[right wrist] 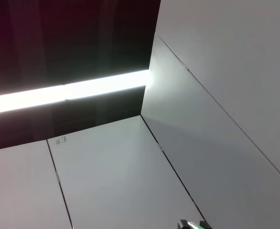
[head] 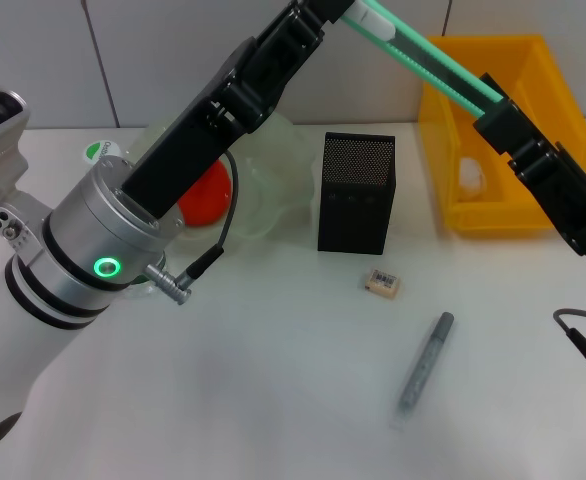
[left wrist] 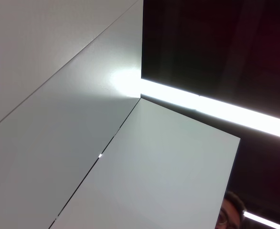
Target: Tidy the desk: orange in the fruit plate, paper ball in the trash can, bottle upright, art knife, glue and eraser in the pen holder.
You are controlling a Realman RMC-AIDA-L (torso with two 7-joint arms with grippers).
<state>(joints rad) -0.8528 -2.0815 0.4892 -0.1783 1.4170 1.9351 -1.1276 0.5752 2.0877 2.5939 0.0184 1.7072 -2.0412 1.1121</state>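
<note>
The long teal-green art knife slants through the air above the desk. My right gripper is shut on its lower end, over the yellow trash can. The knife's upper white end meets my left gripper at the top edge of the head view. The orange lies in the pale green fruit plate. The paper ball sits inside the trash can. In front of the black mesh pen holder lie the eraser and the grey glue stick. A sliver of the art knife shows in the right wrist view.
My left arm crosses the desk's left half and covers part of the fruit plate. A white-and-green object peeks out behind it. Both wrist views face the ceiling panels and a light strip; a person's head shows in the left wrist view.
</note>
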